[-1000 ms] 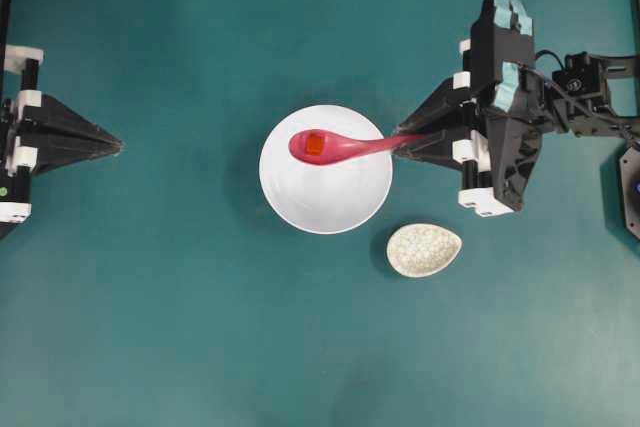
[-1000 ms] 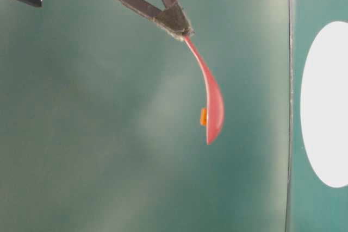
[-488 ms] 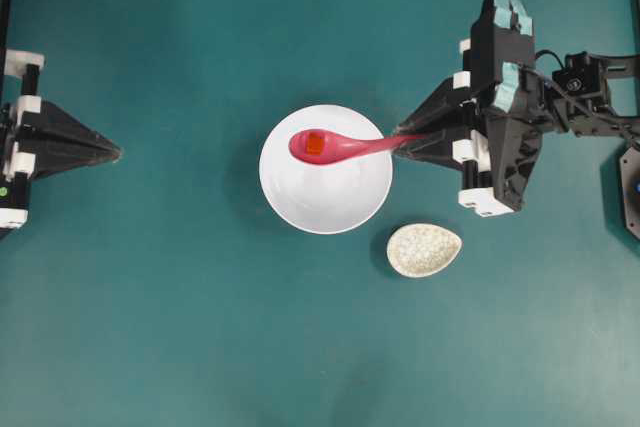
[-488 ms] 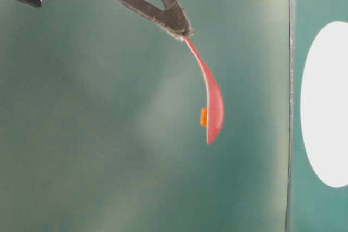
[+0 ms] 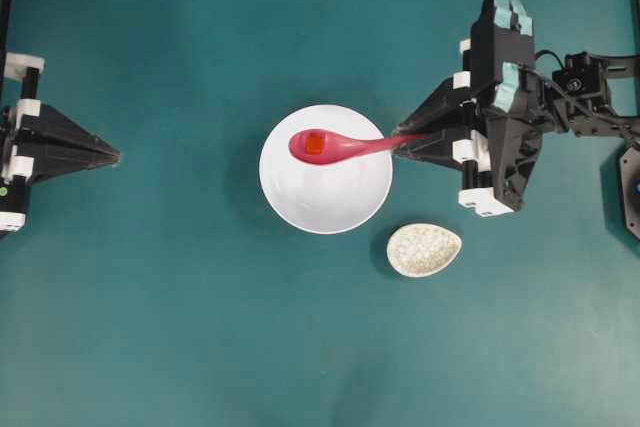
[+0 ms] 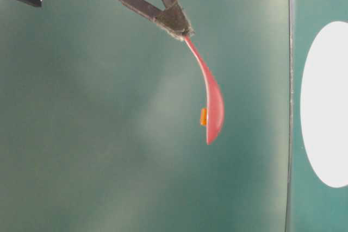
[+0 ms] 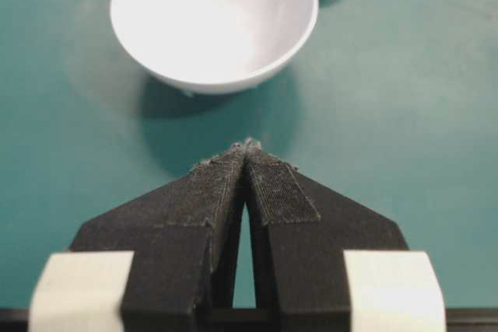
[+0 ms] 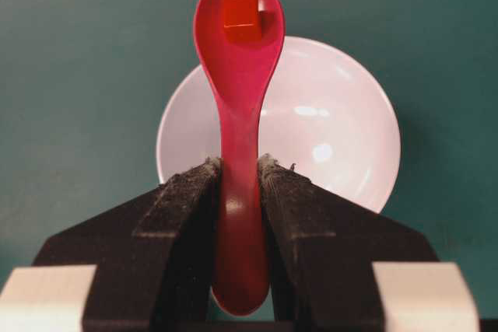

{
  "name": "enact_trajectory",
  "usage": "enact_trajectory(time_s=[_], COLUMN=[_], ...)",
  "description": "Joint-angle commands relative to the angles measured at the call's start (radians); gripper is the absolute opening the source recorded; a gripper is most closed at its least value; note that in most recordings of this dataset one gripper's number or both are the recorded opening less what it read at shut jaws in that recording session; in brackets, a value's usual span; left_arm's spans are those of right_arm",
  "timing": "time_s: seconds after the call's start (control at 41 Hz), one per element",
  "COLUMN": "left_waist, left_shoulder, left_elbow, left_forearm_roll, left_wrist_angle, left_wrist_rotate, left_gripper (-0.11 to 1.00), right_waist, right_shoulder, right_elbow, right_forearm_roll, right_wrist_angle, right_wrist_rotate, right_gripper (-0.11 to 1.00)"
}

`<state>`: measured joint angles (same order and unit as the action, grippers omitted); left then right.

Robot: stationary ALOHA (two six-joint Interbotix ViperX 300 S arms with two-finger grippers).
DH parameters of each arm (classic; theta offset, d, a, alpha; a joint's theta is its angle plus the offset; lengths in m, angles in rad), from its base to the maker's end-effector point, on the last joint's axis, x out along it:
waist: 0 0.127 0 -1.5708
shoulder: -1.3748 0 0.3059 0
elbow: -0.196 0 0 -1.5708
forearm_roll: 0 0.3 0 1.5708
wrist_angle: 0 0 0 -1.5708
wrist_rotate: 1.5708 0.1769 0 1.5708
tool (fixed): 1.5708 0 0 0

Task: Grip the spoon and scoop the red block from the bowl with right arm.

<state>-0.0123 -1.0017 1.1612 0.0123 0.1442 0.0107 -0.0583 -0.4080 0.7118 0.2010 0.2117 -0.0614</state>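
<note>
Only change from a second ago: your left gripper [image 5: 112,155] has drifted slightly down-frame in the overhead view, nothing else has moved. It sits at the far left, well apart from the bowl [image 5: 325,202], jaws pressed together at the tips and empty. Moving right: bowl at centre, no block left inside it. The spoon [image 5: 335,147] hangs over the bowl's upper part, clear of it in the table-level view, with the red block [image 5: 314,144] sitting in the scoop. Your right gripper [image 5: 398,147] is clamped on the spoon handle just past the bowl's right rim, and spoon and block sit exactly where they did a second back. My read: scoop is done and you're holding the lift steady. Speckled spoon rest [image 5: 424,249] sits below-right of the bowl, untouched. No readable brand, label or writing anywhere in view.
</note>
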Motion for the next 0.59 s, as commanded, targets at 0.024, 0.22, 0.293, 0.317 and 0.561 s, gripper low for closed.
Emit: enact_trajectory(time_s=[0.024,0.22,0.293,0.317,0.561], left_waist=[-0.005,-0.005,-0.005,-0.005,-0.005], left_shoulder=[0.0,-0.002,-0.002,-0.003,-0.002], left_elbow=[-0.026,-0.028,-0.026,-0.026,-0.026], left_forearm_roll=[0.002,0.003,0.003,0.003,0.003], left_wrist_angle=[-0.005,-0.005,-0.005,-0.005,-0.005], left_wrist_rotate=[-0.002,-0.002,0.0,0.0,-0.005], left_gripper=[-0.01,-0.01,-0.01,-0.01,-0.01], right_waist=[-0.002,-0.002,-0.002,-0.002,0.002], right_shoulder=[-0.018,-0.017,-0.018,-0.018,-0.018], right_elbow=[-0.029,-0.028,-0.029,-0.029,-0.028], right_forearm_roll=[0.0,0.0,0.0,0.0,0.003], right_wrist_angle=[-0.005,-0.005,-0.003,-0.003,-0.003], right_wrist_rotate=[0.002,0.002,0.002,0.002,0.003], right_gripper=[0.24,0.24,0.24,0.24,0.24])
